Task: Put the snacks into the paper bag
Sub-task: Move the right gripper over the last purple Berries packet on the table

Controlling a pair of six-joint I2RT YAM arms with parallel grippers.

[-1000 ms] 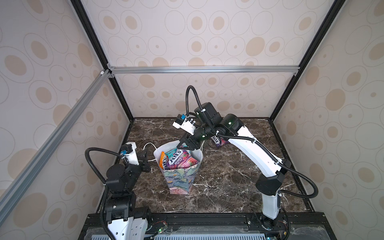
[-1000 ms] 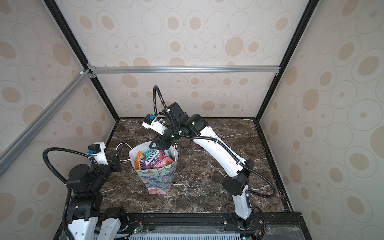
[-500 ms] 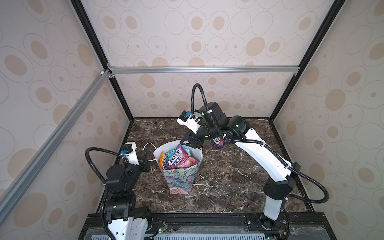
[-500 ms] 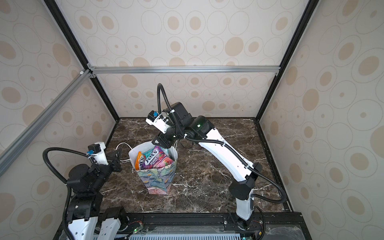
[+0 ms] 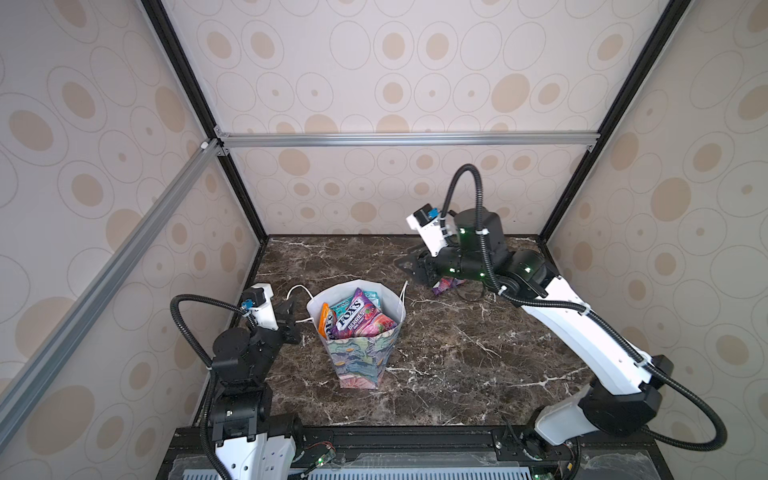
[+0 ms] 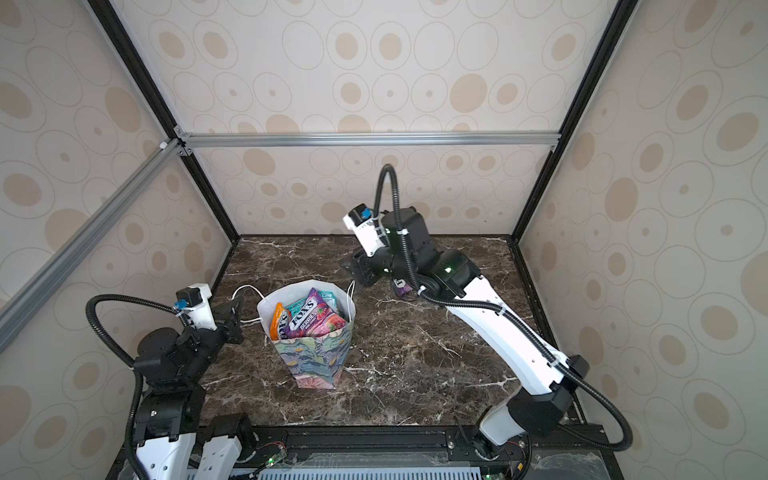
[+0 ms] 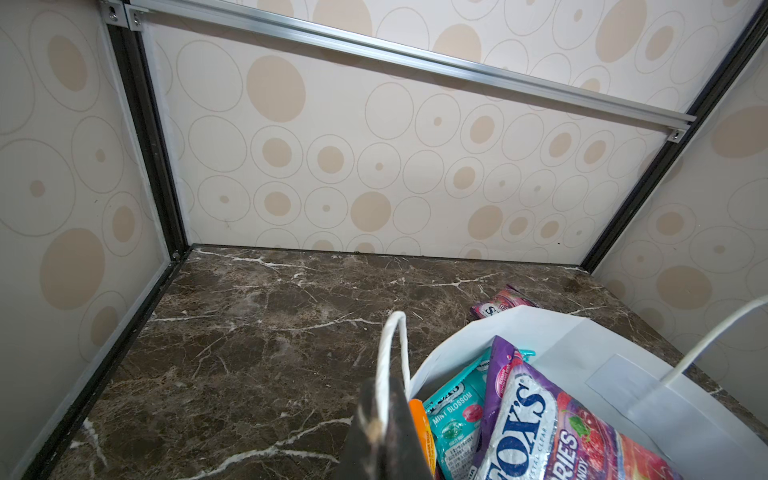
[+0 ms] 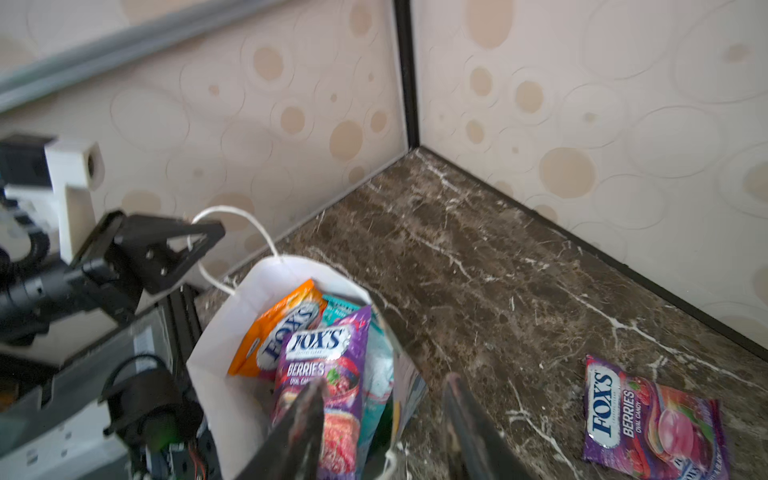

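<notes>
Purple packet (image 8: 652, 419) is the last snack outside the paper bag (image 5: 359, 361), lying on the marble (image 5: 457, 353). The right gripper (image 5: 417, 266) just swung off the bag toward it, jaws apart and empty. Left gripper (image 5: 291, 318) is clamped on the handle (image 5: 297, 289).

I see the tall paper bag (image 5: 360, 362) pastel floral outside, white inside; glossy plastic packets (image 5: 353, 322) orange, teal, purple-pink; the marble tabletop (image 5: 457, 353) dark brown, white-veined; the wall panels (image 5: 415, 62) cream with beige ovals.
</notes>
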